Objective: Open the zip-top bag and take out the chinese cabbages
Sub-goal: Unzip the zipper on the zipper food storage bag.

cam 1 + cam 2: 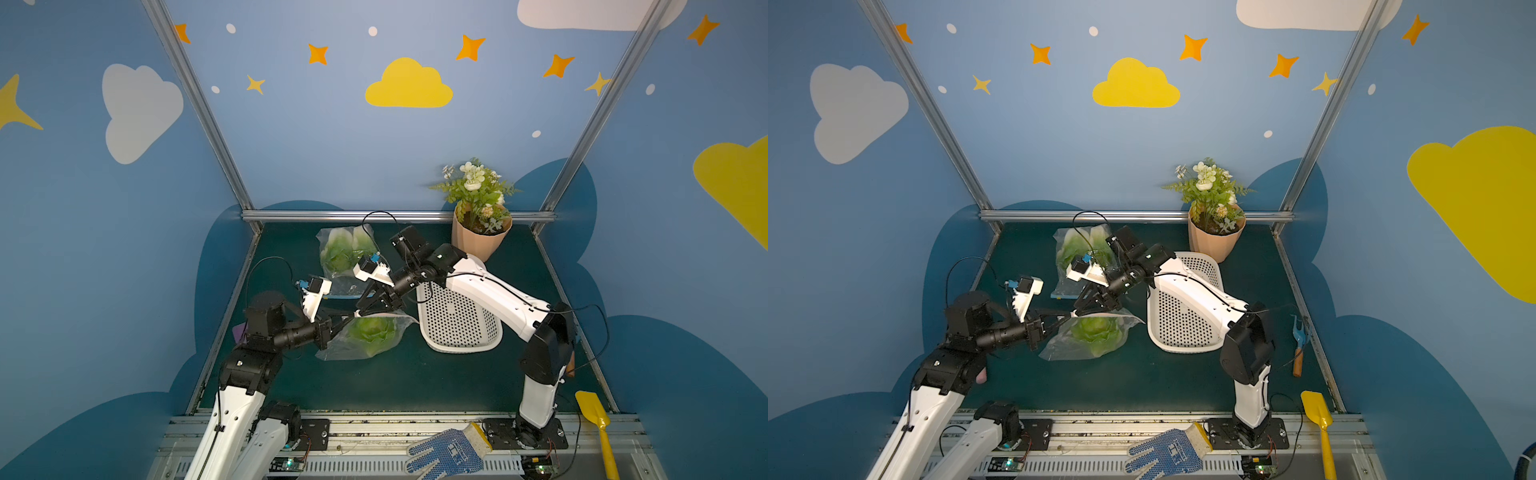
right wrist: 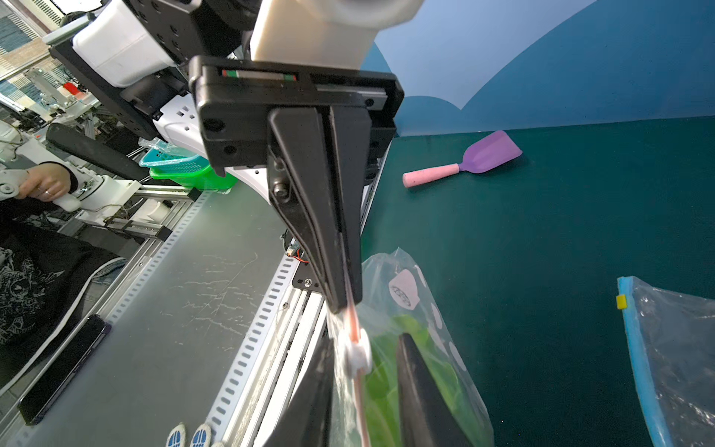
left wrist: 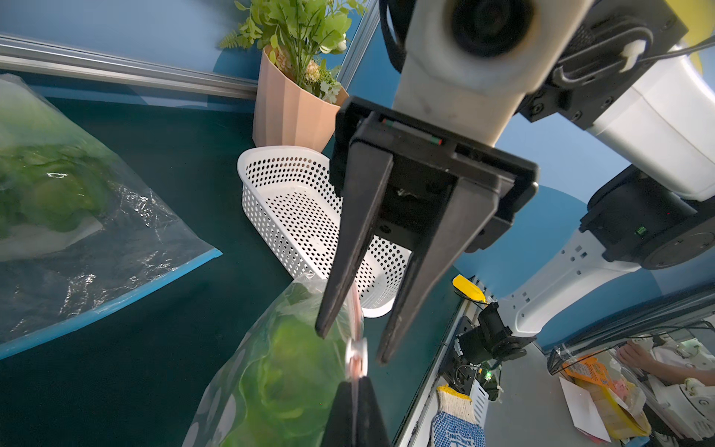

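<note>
left tool (image 2: 345, 298): is clamping fully shut on the pink zip strip of the pink-zip bag (image 1: 336, 351), at the strip's end away from the white basket (image 1: 457, 324)
right tool (image 3: 354, 344): is standing partly open, its two fingers straddling the same strip just short of the white slider (image 2: 358, 354); as far as the wrist views show, it is gripping nothing
pink-zip bag: is lying just beside the basket, on the left arm's side of it, with its zip edge raised off the counter (image 1: 374, 386) between the two tools
chinese cabbage (image 1: 372, 330): is sitting inside the pink-zip bag, one green head showing through the plastic
blue-zip bag (image 1: 349, 282): is lying flat near the basket's back corner on that same side, apart from the pink-zip bag; whether its zip is open cannot be told
chinese cabbages (image 1: 338, 253): are sitting inside the blue-zip bag, seemingly two heads, their outlines blurred by the plastic
basket: is standing empty, with no cabbage in it
done so far: judging by this, only the set-up for opening, with one end of the strip being anchored and the slider being lined up
left to do: seemingly everything that counts, meaning gripping the slider, running it along the strip, spreading the mouth and lifting out each head
</note>
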Available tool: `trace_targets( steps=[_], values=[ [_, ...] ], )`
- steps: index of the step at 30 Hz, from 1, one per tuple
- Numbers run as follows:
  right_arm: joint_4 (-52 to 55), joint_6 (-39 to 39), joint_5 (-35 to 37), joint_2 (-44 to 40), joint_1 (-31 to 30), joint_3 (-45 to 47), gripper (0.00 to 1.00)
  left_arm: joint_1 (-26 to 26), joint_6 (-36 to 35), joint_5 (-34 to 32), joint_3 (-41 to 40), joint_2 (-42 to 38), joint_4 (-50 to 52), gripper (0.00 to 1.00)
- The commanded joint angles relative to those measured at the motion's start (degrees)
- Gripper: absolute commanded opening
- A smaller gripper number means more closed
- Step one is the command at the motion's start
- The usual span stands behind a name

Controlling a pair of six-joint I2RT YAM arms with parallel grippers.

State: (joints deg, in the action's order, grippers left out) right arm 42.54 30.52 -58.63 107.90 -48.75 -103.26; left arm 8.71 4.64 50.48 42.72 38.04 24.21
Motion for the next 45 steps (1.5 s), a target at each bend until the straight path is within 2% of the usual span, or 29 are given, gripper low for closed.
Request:
trace_targets(
  steps=[1, 8, 22, 34, 45],
  values=[
    [2.13, 0.51, -1.74, 1.35, -0.38, -1.89, 0.24, 0.17, -1.29, 0.41, -0.42, -0.77, -1.08, 0.05],
    [2.69, 1.0, -2.16, 1.44, -0.56, -2.0, 0.17, 0.25, -1.32, -0.17, -0.49, -0.93, -0.78, 0.05],
    [2.98, 1.08, -4.45, 1.7, -0.47, -2.61, 0.19, 0.43, -1.62, -0.51, -0.45, -0.66, -0.32, 0.05],
    [3.87, 1.21, -4.82, 2.21, -0.48, -2.75, 0.0, 0.52, -1.64, -1.41, -0.44, -0.77, -0.27, 0.05],
    [4.65, 0.86, -3.28, 2.67, 0.22, -2.56, 0.0, 0.52, -1.63, -8.33, -1.05, -3.13, 0.21, 0.05]
  ],
)
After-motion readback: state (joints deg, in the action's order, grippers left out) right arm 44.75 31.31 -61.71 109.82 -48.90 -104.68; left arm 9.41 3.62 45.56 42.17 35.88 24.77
